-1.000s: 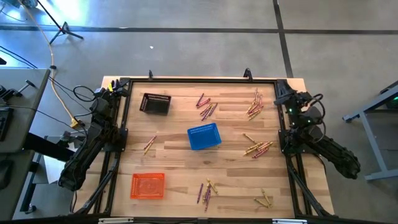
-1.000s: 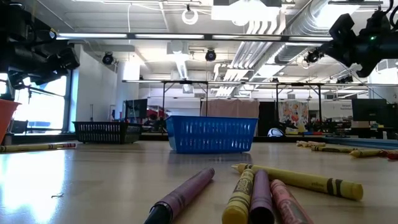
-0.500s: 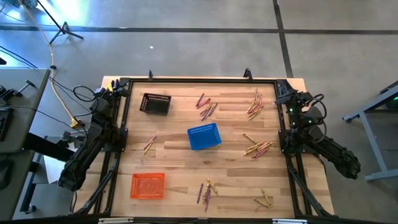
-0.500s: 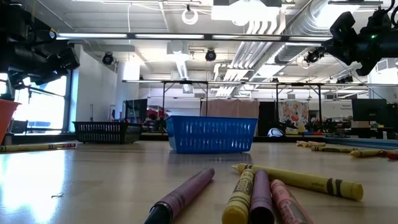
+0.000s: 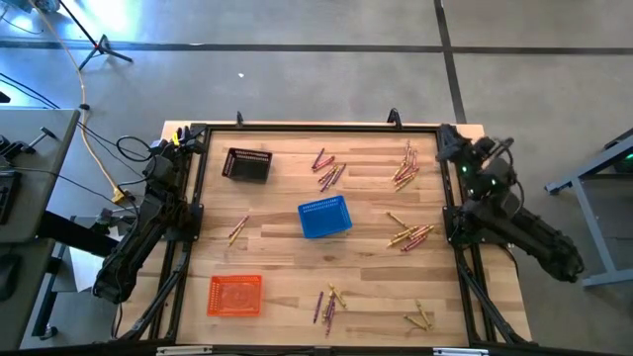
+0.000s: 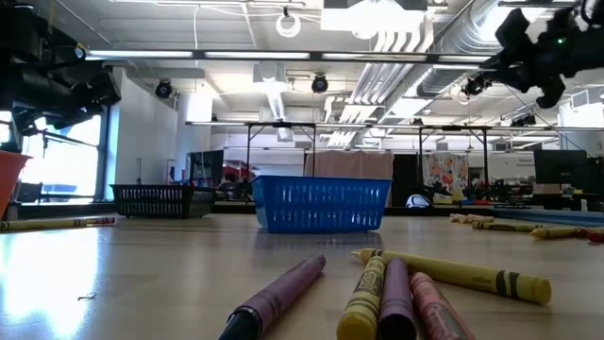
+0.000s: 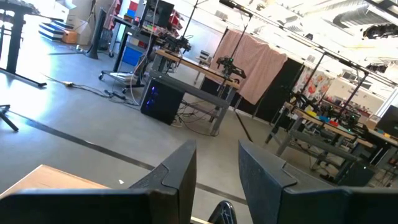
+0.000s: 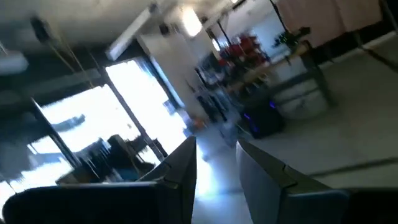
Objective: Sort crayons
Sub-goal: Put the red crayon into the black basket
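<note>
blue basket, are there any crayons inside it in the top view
No, the blue basket at the table's middle shows only its bare mesh floor, while the crayons lie scattered on the wood around it.

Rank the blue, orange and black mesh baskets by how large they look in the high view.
1. Blue basket and orange basket: the largest, too alike to separate.
2. Black basket: looks a little smaller, though the margin is slim and it may sit tilted.
</note>
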Controlling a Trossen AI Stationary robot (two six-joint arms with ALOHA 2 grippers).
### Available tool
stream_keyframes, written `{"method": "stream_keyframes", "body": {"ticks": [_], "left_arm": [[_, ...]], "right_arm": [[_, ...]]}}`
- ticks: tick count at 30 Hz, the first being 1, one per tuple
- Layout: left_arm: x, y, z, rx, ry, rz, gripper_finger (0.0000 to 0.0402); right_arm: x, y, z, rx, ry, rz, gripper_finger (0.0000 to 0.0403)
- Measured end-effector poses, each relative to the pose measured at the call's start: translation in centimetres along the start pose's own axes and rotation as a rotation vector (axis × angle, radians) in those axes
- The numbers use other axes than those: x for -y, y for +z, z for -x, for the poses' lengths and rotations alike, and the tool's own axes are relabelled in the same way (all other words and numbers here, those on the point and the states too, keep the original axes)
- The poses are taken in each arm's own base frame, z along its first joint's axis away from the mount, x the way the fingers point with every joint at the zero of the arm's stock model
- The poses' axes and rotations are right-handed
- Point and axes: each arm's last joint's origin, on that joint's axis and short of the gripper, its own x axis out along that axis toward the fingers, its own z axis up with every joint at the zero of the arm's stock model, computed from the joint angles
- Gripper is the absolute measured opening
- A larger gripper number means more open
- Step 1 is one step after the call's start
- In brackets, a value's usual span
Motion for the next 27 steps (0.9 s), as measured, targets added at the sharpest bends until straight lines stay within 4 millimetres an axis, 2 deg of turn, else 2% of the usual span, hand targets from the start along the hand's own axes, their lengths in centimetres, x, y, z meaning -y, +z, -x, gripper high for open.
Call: {"method": "stream_keyframes", "body": {"ticks": [4,9,12,20,23,27], "left_arm": [[0.0,0.0,0.0,0.0,0.0,0.0,0.0104],[0.0,0.0,0.0,0.0,0.0,0.0,0.0104],[0.0,0.0,0.0,0.0,0.0,0.0,0.0104],[0.0,0.0,0.0,0.0,0.0,0.0,0.0104],[0.0,0.0,0.0,0.0,0.0,0.0,0.0104],[0.0,0.0,0.0,0.001,0.0,0.0,0.0104]], "right_arm": [[-1.5,1.8,-1.6,-0.207,-0.168,0.142,0.0099],[-3.1,2.3,-4.3,-0.476,-0.392,0.116,0.0099],[-4.0,1.9,-6.4,-0.629,-0.477,0.116,0.0099],[-6.0,0.4,-11.6,-0.932,-0.615,0.282,0.0099],[-5.6,-0.6,-12.9,-1.057,-0.678,0.283,0.0099],[-3.8,-2.8,-13.8,-1.216,-0.746,0.291,0.0099]]}}
